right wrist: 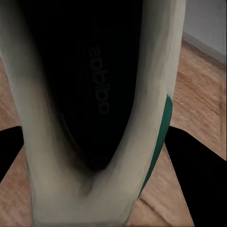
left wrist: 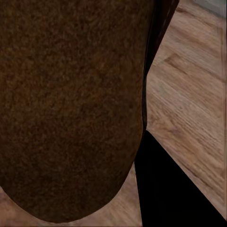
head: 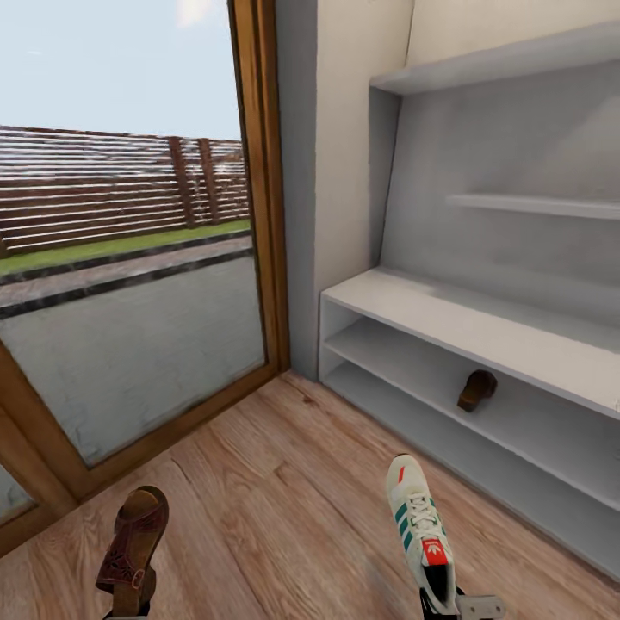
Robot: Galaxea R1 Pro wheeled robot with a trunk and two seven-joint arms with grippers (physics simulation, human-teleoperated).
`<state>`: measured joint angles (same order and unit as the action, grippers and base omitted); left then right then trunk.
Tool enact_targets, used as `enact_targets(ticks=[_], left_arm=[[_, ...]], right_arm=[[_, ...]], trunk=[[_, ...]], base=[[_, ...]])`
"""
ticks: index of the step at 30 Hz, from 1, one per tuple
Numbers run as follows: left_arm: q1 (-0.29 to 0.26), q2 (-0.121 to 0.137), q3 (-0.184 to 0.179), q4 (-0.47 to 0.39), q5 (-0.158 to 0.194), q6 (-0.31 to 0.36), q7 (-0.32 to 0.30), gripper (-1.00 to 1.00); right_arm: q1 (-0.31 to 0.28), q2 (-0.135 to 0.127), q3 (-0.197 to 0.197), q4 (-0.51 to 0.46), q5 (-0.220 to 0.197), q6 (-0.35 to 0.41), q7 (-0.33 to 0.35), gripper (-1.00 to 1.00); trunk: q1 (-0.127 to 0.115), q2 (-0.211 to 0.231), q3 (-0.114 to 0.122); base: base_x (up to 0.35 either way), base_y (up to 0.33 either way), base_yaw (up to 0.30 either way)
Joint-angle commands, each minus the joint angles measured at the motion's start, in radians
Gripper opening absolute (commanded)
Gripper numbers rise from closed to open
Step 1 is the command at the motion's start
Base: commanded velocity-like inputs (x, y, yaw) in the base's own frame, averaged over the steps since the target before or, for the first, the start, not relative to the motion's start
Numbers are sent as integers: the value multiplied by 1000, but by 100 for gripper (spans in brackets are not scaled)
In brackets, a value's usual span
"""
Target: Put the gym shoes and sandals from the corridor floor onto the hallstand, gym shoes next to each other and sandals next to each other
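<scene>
Down at the near edge of the head view, both arms come in loaded. The left gripper (head: 127, 607) is closed on a brown sandal (head: 132, 538), held toe-up above the corridor floor (head: 275, 491); its wrist camera sees the dark sole (left wrist: 71, 109) right up close. A sandal like that looks light and stiff in the footbed, so a pinch at the heel end should hold it steady.

Over on the right, the right gripper (head: 456, 607) is clamped on a gym shoe (head: 419, 534) at the heel, toe pointing away. The right wrist view peers straight down into its dark opening (right wrist: 90, 94). I'd judge the sneaker bulkier and softer at the collar, liable to flex or swing if squeezed only on the rim.

Further off stands the hallstand (head: 448, 314), pale grey, its bench top bare. And look, the second sandal (head: 476, 389) already sits on its upper open tier, well apart from the carried pair.
</scene>
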<state>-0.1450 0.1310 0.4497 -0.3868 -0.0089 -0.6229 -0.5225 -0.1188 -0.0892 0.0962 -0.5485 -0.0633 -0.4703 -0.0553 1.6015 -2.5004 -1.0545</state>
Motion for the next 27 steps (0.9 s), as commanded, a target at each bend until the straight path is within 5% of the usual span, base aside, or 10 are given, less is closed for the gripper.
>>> enact_targets(ticks=[1,13,27], left_arm=[[-1,-1,9,0,-4,-1,-8,-100],[-1,-1,8,0,-5,-1,-10,-100],[-1,-1,8,0,-3,-1,-8,-100]], right_arm=[[-1,-1,8,1,-7,-3,-5,-100],[-1,-1,8,1,-7,-3,-5,-100],[-1,-1,8,1,-7,-3,-5,-100]], trunk=[[0,0,0],[0,0,6],[0,0,14]], base=[[25,24,-287],[34,16,-287],[226,215,-287]])
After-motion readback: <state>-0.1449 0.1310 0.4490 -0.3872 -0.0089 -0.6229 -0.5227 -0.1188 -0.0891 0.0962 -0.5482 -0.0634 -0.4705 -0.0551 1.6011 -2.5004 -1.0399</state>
